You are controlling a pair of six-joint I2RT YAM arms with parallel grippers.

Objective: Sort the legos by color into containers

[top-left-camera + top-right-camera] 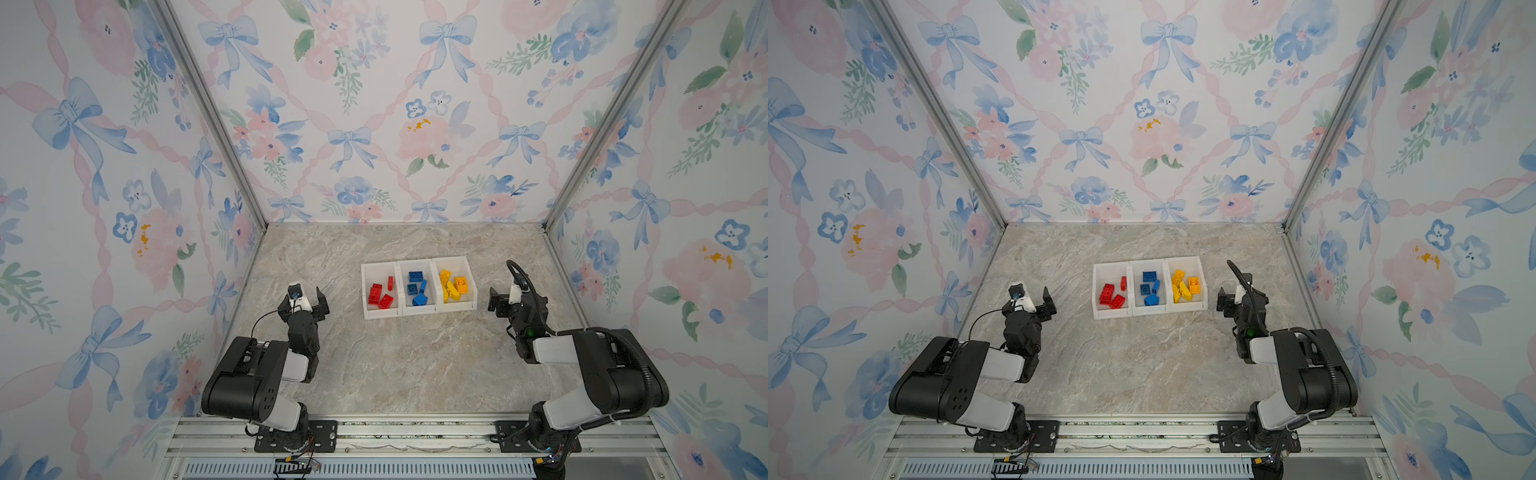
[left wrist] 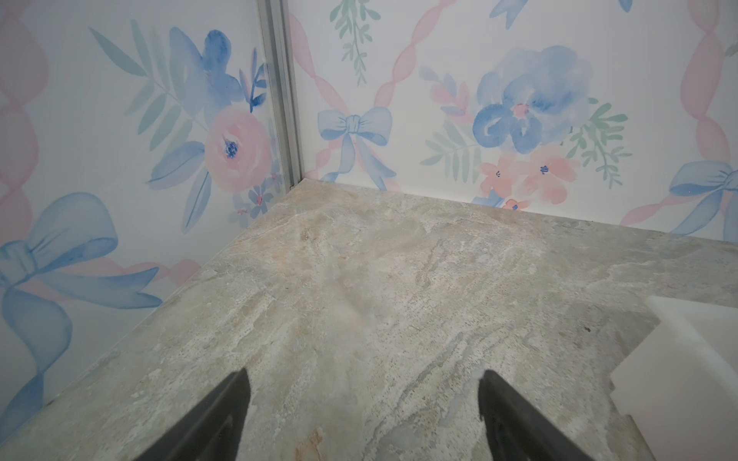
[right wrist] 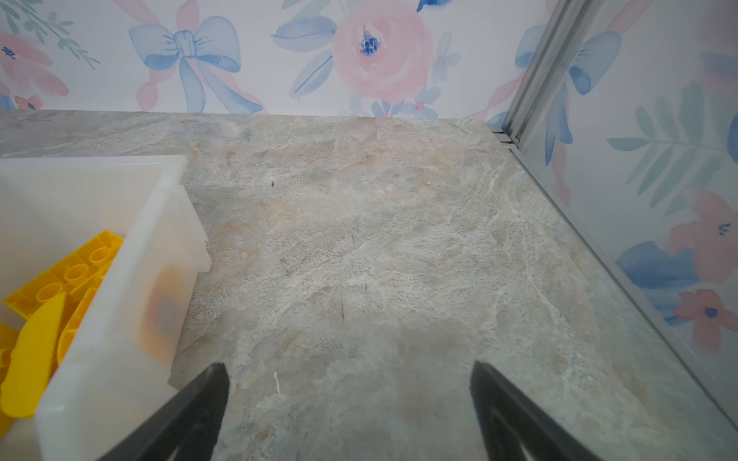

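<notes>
Legos (image 1: 417, 291) sit grouped by colour in the containers (image 1: 419, 311) between your pincers, red nearest the left pincer (image 2: 362, 377) and yellow nearest the right pincer (image 3: 348, 366), so both stand with jaws apart, holding nothing, above the desk (image 1: 415, 365), since your sorting looks done.

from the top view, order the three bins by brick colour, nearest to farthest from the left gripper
1. red bin: left end of the row, nearest the left gripper.
2. blue bin: middle of the row.
3. yellow bin: right end, farthest.
</notes>
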